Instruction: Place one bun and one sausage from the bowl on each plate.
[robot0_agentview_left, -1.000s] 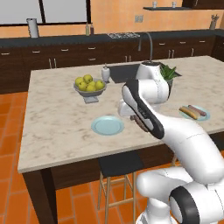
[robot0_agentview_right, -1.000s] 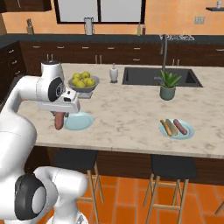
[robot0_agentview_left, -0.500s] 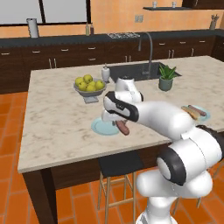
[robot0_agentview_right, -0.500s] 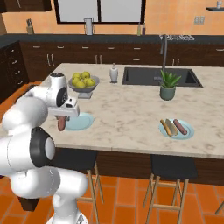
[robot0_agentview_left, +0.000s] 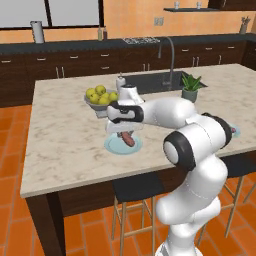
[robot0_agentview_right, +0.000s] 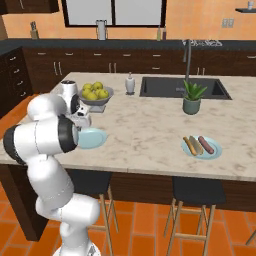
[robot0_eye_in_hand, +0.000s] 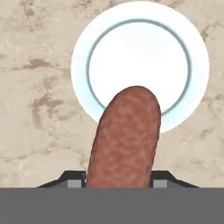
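Now | gripper (robot0_agentview_left: 125, 138) swung left, sausage (robot0_eye_in_hand: 124, 135) gripped | apparently above plate (robot0_eye_in_hand: 192, 48)

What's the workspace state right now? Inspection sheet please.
Surface: marble island counter, built-in sink.
Job's things: sausage clamped in the gripper, hanging over the empty light-blue plate; second plate at the far end holds one bun and a sausage.
Clutter: fruit bowl, soap dispenser, potted plant.
Grippers: shut on the sausage.
Cables: nothing seen.
Surroundings: stools under the island, dark cabinets behind.
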